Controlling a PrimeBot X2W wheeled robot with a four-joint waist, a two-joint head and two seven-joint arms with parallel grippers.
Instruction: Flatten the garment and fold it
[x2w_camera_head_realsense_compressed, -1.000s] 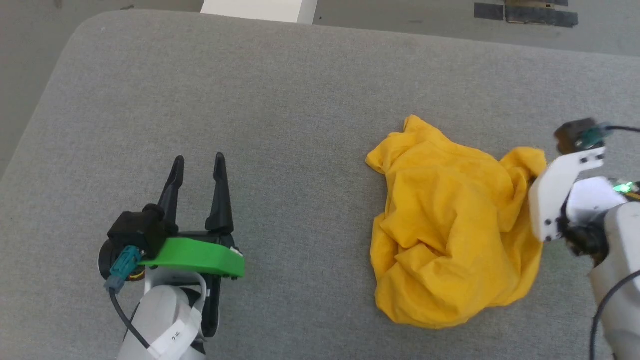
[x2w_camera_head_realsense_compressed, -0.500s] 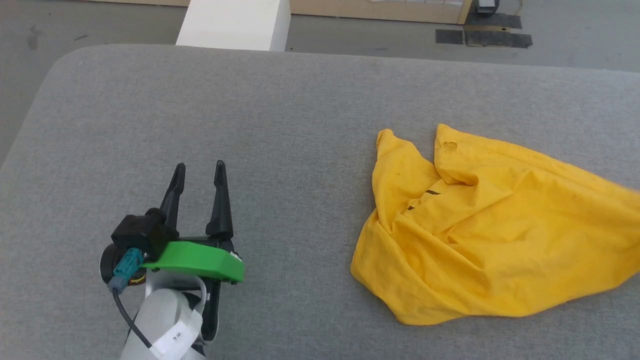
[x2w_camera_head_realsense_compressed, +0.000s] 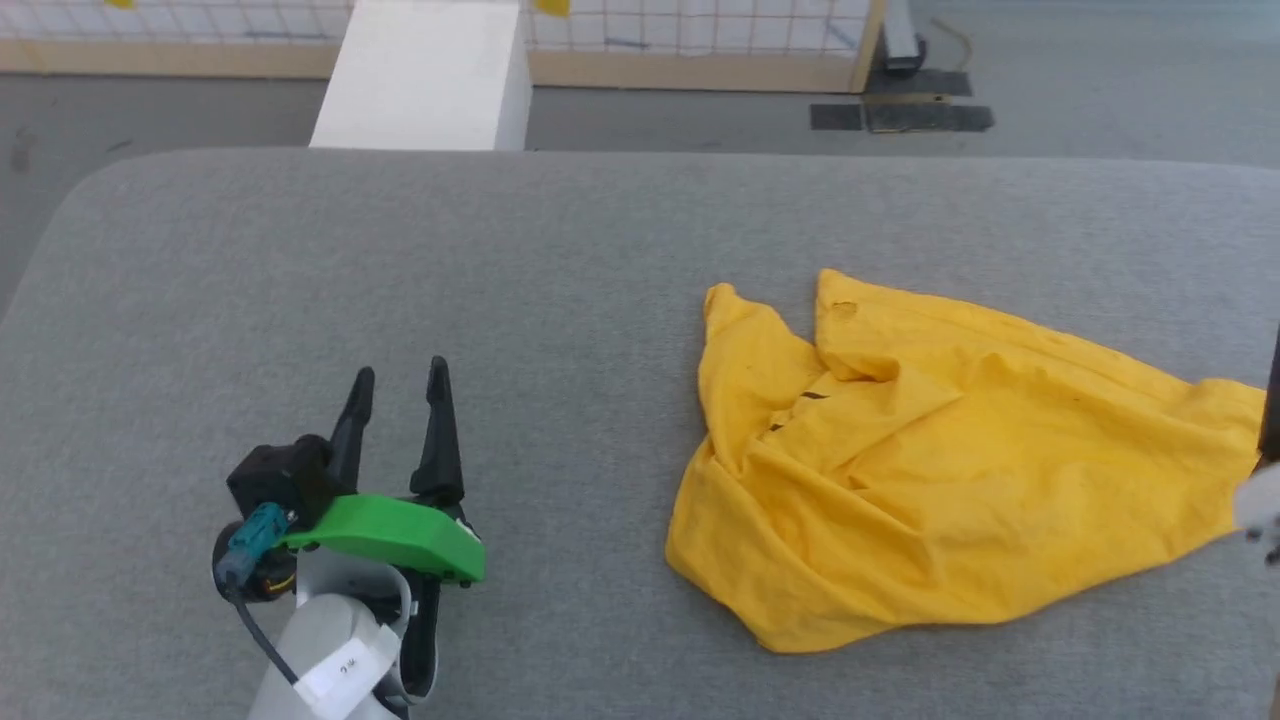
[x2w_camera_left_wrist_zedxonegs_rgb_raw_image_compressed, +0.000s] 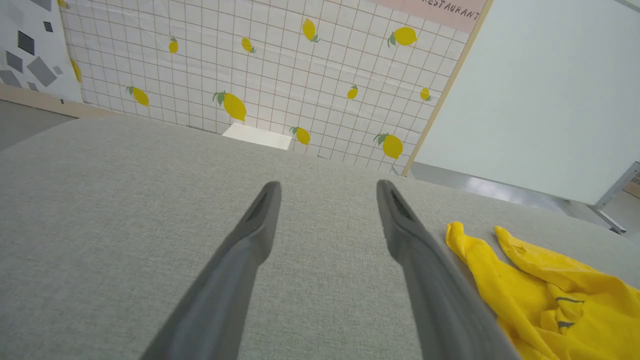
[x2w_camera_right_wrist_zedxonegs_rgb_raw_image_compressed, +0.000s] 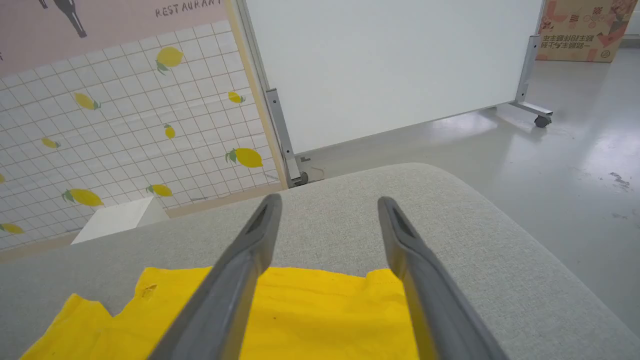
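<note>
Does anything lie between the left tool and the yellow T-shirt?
Nothing visible does. A bare stretch of grey padded surface separates the open left tool from the crumpled yellow T-shirt to its right.

Crumpled garment (x2w_camera_head_realsense_compressed: 950, 480) on grey table (x2w_camera_head_realsense_compressed: 500, 280)

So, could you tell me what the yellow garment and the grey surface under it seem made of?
The garment: thin, matte cloth, probably cotton; it creases and lies limp. The grey surface: matte woven upholstery fabric, going by its fine weave and rounded corners.
</note>
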